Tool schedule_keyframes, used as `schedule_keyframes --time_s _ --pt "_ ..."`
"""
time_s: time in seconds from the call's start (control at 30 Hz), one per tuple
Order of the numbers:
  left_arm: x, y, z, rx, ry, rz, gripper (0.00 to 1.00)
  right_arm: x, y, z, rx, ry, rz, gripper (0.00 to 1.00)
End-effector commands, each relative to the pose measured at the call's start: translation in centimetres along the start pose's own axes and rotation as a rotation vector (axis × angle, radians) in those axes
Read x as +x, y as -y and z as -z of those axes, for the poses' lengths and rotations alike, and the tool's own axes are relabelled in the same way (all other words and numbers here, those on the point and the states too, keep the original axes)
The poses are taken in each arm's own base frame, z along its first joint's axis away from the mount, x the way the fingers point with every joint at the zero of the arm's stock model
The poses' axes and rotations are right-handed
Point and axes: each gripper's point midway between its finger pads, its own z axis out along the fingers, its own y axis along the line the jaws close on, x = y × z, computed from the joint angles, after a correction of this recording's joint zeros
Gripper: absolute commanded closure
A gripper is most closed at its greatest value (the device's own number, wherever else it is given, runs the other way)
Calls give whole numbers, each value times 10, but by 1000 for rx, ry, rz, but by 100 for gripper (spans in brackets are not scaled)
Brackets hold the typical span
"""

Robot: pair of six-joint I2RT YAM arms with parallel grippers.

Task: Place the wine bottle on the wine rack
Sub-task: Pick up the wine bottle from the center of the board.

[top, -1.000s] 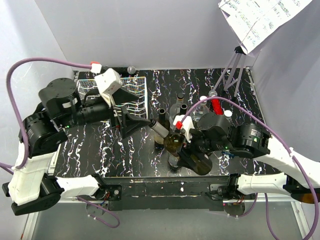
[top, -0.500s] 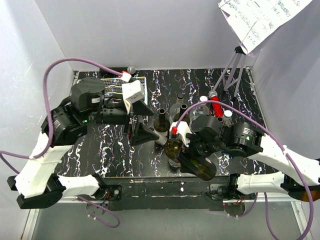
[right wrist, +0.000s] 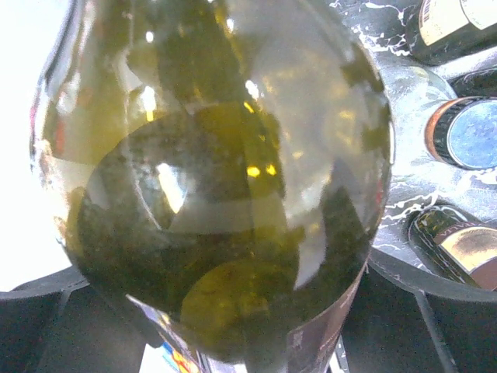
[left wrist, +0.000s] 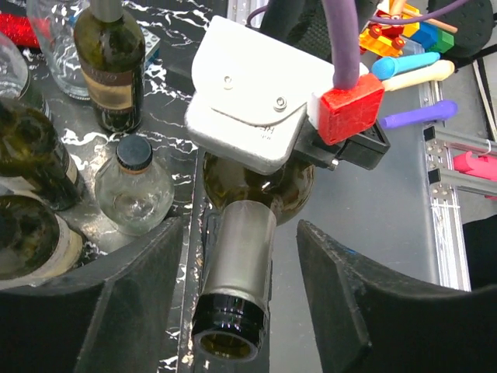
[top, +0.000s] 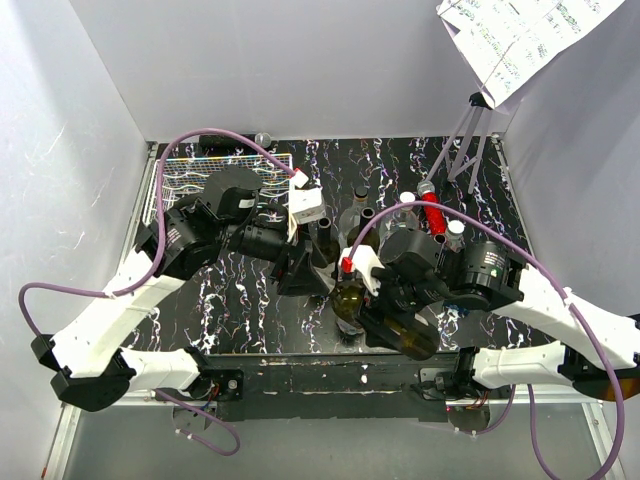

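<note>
A dark green wine bottle (top: 400, 335) hangs tilted over the table's front middle, its neck pointing left. My right gripper (top: 385, 315) is shut on its body, and the glass (right wrist: 225, 179) fills the right wrist view above that gripper (right wrist: 248, 326). My left gripper (top: 312, 272) has reached the neck. In the left wrist view the open-mouthed neck (left wrist: 241, 264) lies between the jaws of that gripper (left wrist: 237, 311), with a gap on each side. The white wire wine rack (top: 200, 175) lies at the back left, partly hidden by the left arm.
Several other bottles (top: 360, 215) stand mid-table behind the held one; a labelled dark bottle (left wrist: 109, 62) and a small clear one (left wrist: 136, 186) are close to my left fingers. A red-capped item (top: 432, 212) and a tripod (top: 465, 140) stand at the back right.
The left arm has swung right, away from the rack, and brought its jaws round the bottle's neck, narrowing them. The right gripper keeps its hold; the bottle shifted slightly.
</note>
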Motion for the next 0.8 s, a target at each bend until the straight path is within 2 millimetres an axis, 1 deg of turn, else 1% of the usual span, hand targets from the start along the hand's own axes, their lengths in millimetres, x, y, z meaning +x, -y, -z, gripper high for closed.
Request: schedule_keyframes --time_s 0.0,0.03,0.07,0.2,0.23,0.33,0.47,0.53,0.6,0.67,0.7,0.77 --pt "0 11 -2 74 12 -36 46 -33 -8 18 -22 122 50 99" --pt "3 10 -3 75 6 -29 47 -34 -8 19 -22 127 52 99" --pt "6 11 -4 79 2 -28 54 -36 -7 20 -16 133 53 99" --pt "20 8 -6 77 -29 -1 73 -42 -7 27 -3 149 60 99" --pt "25 7 -6 72 -38 7 75 -43 -7 29 -3 150 63 99" --pt "35 4 -6 55 -58 18 76 -45 -6 32 7 154 71 99" --pt "46 0 -8 39 -86 38 76 -43 0 34 40 137 74 99" --pt "55 -4 -9 20 -111 53 76 -41 5 37 74 125 70 99" --pt "64 -8 -10 3 -138 68 76 -37 14 41 118 108 104 99" --pt "72 -12 -10 -16 -159 76 74 -33 18 43 138 87 124 99" --pt "76 -14 -10 -24 -169 81 71 -32 25 44 175 72 129 99" --pt "81 -16 -10 -40 -182 85 64 -31 30 48 202 62 147 99"
